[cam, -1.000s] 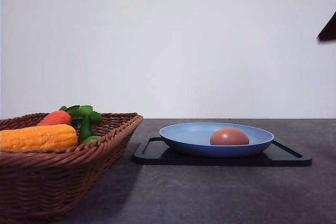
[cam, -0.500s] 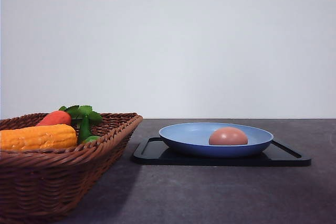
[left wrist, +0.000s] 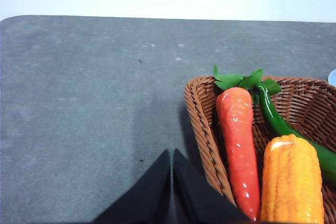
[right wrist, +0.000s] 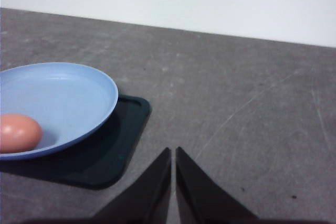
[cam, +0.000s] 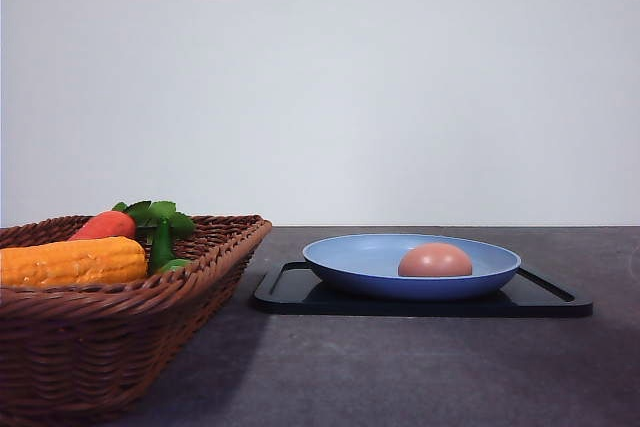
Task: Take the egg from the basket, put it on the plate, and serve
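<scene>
Already the egg (cam: 435, 260) rests in the plate (cam: 345, 258) on the black tray (cam: 290, 292), ready for serving. Both the left gripper (left wrist: 171, 169) and right gripper (right wrist: 173, 169) are clenched empty, clear of the basket (cam: 210, 257).

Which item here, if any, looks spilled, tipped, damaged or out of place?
Nothing stands out. The egg lies whole in the plate, which sits level on the black tray. The carrot, corn cob and green pepper lie inside the basket.

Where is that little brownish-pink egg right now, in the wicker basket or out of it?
Out. The smooth brownish-pink egg lies in the round light blue plate; the brown woven wicker basket holds only vegetables.
</scene>
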`<state>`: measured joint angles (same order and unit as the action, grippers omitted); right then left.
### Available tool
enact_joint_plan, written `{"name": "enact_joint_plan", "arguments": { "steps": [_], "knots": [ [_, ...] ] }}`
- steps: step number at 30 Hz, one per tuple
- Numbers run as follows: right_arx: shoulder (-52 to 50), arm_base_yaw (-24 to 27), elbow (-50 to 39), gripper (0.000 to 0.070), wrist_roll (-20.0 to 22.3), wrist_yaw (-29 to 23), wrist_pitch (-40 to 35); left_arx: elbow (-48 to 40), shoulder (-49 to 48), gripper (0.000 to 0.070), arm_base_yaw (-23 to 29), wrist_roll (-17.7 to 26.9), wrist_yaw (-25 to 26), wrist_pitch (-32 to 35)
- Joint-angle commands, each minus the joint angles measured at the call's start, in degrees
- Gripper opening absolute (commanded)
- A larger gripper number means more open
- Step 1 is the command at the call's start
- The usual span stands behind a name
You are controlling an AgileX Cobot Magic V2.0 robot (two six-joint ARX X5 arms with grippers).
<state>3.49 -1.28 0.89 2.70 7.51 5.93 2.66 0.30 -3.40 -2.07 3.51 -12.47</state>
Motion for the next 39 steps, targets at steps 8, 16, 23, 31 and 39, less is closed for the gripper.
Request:
{"name": "enact_joint_plan", "arguments": {
  "steps": [8,16,23,31,39],
  "knots": [
    [-1.5,0.7,-0.3,0.0000,-2.2,0.0,3.1,-1.2,-0.1,0.0000,0.0,0.7,0.1,-0.8],
    [-1.5,0.7,-0.3,0.0000,-2.2,0.0,3.1,-1.2,-0.1,0.0000,0.0,0.7,0.1,-0.8],
    [-1.5,0.7,-0.3,0.0000,-2.2,0.0,3.1,-1.2,-0.1,0.0000,0.0,0.7,0.1,-0.8],
    [-1.5,0.7,-0.3,0.0000,-2.3,0.0,3.1,-1.2,-0.1,0.0000,0.0,0.7,0.1,-0.8],
    [-1.5,0.7,-0.3,0.0000,-2.2,0.0,3.1,-1.2,-0.1,0.0000,0.0,0.7,0.1,-0.8]
  ]
}}
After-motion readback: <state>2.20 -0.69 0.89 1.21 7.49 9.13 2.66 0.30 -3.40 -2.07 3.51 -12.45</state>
